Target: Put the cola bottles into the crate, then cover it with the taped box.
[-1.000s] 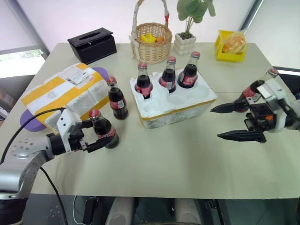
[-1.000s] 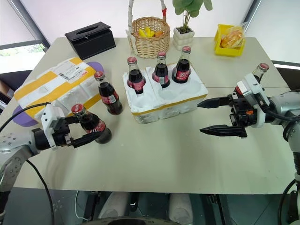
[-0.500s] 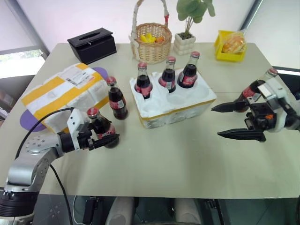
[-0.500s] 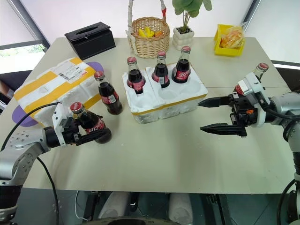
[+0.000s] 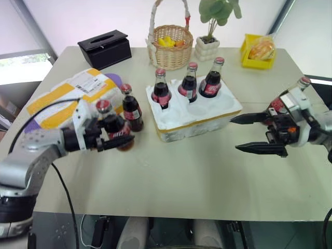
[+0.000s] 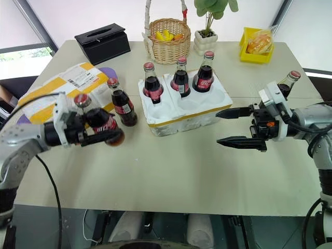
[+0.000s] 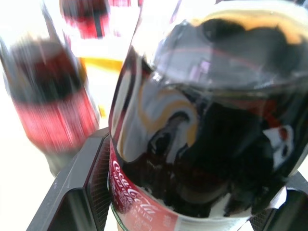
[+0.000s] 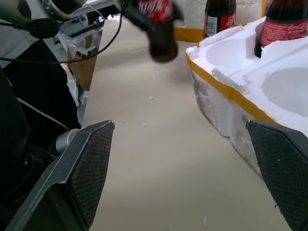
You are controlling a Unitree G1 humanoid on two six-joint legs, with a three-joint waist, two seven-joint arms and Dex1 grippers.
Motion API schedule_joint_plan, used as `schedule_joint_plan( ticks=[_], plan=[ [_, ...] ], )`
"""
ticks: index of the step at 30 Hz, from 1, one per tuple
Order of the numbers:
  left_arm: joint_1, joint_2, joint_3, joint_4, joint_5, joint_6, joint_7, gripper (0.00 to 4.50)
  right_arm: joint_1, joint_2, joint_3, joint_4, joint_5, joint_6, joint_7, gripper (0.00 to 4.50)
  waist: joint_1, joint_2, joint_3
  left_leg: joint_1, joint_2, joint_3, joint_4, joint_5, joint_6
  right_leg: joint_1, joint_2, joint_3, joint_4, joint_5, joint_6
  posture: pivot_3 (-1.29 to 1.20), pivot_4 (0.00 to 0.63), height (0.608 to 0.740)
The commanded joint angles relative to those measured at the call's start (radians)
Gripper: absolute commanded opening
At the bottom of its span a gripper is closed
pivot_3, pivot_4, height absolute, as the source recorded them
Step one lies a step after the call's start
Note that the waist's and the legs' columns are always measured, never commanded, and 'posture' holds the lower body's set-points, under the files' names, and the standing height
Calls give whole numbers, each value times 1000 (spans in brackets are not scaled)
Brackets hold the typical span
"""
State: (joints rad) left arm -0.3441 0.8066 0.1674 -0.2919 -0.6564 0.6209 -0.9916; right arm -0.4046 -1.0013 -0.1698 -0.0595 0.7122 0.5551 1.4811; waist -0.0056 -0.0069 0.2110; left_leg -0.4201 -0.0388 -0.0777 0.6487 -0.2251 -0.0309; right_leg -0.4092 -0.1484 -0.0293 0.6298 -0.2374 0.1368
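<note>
The left gripper [image 6: 98, 136] is clamped around a cola bottle [image 6: 102, 124], lifted clear of the table, with the crate [image 6: 187, 111] to its right, so keep it upright and lower it into an empty front well, while the right gripper [image 6: 236, 126] hangs spread and empty.

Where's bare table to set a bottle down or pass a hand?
Free: the wide near strip of the table in front of the crate, between both grippers. Crowded: left, between the taped box and crate; the far edge, with basket and plant.
</note>
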Motion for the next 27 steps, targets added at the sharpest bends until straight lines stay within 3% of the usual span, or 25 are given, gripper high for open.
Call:
schedule_joint_plan(
  ticks=[1, 14, 27],
  plan=[
    [-110, -26, -26, -8, -56, 44, 4, 2864, 0, 0, -21, -40, 14, 5, -10, 4500, -2, 0, 0, 0, 0, 0, 0, 0, 0, 0, 0, 0, 0, 1, 1, 0, 150, 740],
    [-445, -185, -163, 60, -87, 246, 76, 2864, 48, 11, -65, -110, 49, 45, -94, 4500, 7, -1, 1, -1, -1, -1, 1, 1, -1, 1, 0, 0, 0, 1, 3, 0, 150, 740],
    [-484, -129, -115, 70, -133, 299, 25, 2864, 48, 26, -65, -121, 55, 45, -150, 4500, 15, -3, 1, -2, -1, -1, 1, 1, -1, 0, 0, 0, 0, 2, 4, 0, 150, 740]
  ],
)
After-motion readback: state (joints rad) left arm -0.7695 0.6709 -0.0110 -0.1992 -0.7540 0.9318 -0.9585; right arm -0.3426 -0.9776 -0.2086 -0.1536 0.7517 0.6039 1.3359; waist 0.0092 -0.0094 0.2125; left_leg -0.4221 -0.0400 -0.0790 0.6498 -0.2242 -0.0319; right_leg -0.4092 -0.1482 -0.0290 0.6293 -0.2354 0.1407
